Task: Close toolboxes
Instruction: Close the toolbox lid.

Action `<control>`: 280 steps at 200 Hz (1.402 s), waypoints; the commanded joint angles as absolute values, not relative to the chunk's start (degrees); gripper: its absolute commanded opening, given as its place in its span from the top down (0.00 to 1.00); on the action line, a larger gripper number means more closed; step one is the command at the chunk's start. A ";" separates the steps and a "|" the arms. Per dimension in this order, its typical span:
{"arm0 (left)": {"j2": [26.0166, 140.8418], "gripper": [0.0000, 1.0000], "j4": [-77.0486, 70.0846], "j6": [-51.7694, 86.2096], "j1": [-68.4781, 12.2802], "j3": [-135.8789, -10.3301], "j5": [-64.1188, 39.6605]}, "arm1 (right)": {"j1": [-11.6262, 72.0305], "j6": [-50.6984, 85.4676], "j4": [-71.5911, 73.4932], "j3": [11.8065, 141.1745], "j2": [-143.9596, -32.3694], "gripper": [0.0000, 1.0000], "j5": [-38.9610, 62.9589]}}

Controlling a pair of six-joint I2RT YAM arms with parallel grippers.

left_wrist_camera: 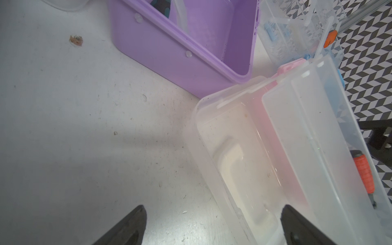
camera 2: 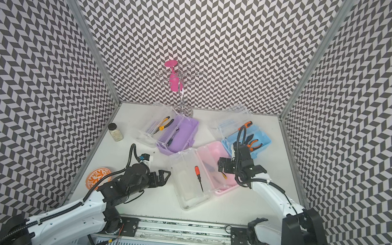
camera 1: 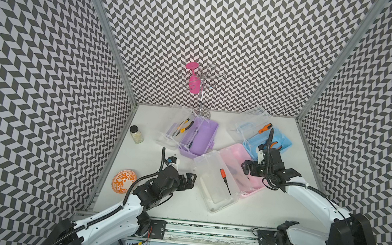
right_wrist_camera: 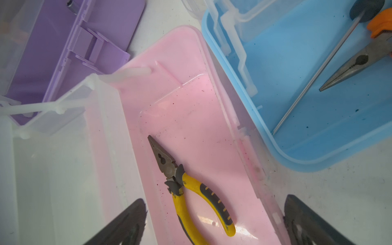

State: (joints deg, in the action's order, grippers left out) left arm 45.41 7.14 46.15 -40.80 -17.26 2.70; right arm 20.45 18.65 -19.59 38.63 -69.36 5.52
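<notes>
Top views show three toolboxes, all open: the purple toolbox [camera 1: 203, 136] at 11 o'clock from the middle of the table [camera 1: 279, 209], the light blue toolbox [camera 1: 286, 142] at 2 o'clock, and the pink toolbox [camera 1: 235, 153] near both, its clear lid [camera 1: 216, 181] laid flat toward 7 o'clock. Two grippers are counted, both with jaws apart and nothing clamped: the left gripper [camera 1: 191, 177] just beside that lid, the right gripper [camera 1: 243, 169] over the pink base. Bare room is left along the front edge, and one jar [camera 1: 136, 134] is set at 10 o'clock.
</notes>
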 commanded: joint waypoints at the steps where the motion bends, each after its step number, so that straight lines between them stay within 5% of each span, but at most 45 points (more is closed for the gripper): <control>1: 46.25 0.01 2.73 46.37 -40.96 -16.87 2.02 | 20.66 20.16 -16.86 36.05 -67.94 0.01 11.11; 178: 54.64 0.01 1.56 38.82 -40.96 -26.78 3.85 | 20.57 18.02 -12.09 31.42 -65.36 0.01 29.29; 280: 58.78 0.01 2.63 35.01 -41.13 -34.37 4.15 | 20.57 21.74 -9.49 30.15 -68.24 0.04 21.42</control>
